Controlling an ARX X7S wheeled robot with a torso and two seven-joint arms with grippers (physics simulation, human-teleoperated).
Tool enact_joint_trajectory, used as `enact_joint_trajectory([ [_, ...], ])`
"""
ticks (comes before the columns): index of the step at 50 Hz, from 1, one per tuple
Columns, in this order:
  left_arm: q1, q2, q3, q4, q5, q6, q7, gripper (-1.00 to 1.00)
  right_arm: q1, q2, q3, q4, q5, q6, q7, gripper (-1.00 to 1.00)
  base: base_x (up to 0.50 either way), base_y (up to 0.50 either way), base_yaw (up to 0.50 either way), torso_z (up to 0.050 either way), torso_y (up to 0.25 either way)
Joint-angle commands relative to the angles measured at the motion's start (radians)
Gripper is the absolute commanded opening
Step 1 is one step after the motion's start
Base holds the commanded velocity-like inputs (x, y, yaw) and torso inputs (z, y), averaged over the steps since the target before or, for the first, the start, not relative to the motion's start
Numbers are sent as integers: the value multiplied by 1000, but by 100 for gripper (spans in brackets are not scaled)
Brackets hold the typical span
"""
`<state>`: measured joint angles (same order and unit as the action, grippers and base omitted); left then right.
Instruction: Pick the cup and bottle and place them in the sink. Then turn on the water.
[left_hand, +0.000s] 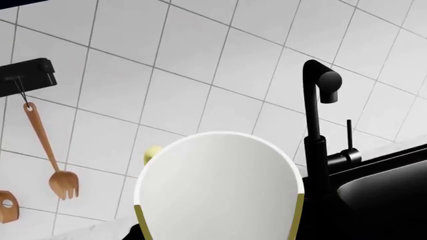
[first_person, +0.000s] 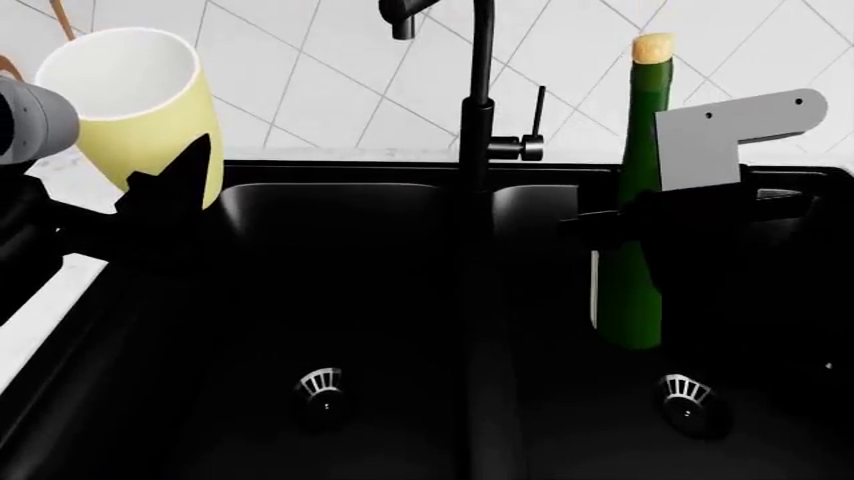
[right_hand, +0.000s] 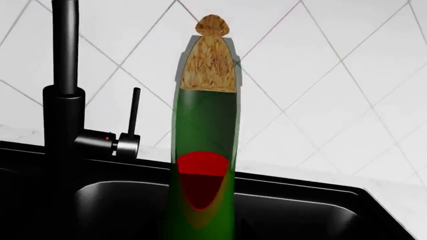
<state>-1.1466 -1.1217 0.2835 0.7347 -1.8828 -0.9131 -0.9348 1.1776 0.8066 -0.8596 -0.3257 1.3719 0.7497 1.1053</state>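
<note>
A black double sink (first_person: 400, 300) fills most of the head view, with a round metal drain in the left basin (first_person: 320, 385) and another in the right basin (first_person: 685, 390), and a raised divider running between them. Behind it a strip of pale counter meets a wall of white tiles (first_person: 334, 90) set on a slant. A black tap (first_person: 475, 110) rises from the back rim at the divider, its thin lever (first_person: 539, 112) standing upright beside it. In the left wrist view a wooden fork (left_hand: 53, 160) hangs from a dark rail (left_hand: 27, 75) on the tiles, with part of another wooden utensil (left_hand: 7, 206) near it. The left arm reaches in from the left edge, and its gripper (first_person: 167, 195) grips the cup (first_person: 140, 105) by its sides; the cup is upright, raised over the left rim of the sink, its white inside showing. The right arm comes in from the right at about the height of the sink's back rim, and its gripper (first_person: 641, 215) is closed around the middle of the bottle (first_person: 638, 200). The bottle stands upright over the right basin, cork on top; whether its base touches the basin floor cannot be told.
</note>
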Motion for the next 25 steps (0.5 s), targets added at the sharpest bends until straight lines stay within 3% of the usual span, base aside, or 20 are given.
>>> enact_joint_trajectory([
  [1, -5, 1, -3, -4, -3, 11, -12, -100, 3, 4, 9, -1, -21, 10, -3, -100, 0, 0, 0, 0, 0],
  [25, -17, 15, 12, -6, 0, 2, -21, -100, -21, 3, -12, 16, -44, 12, -26, -100, 0, 0, 0, 0, 1],
])
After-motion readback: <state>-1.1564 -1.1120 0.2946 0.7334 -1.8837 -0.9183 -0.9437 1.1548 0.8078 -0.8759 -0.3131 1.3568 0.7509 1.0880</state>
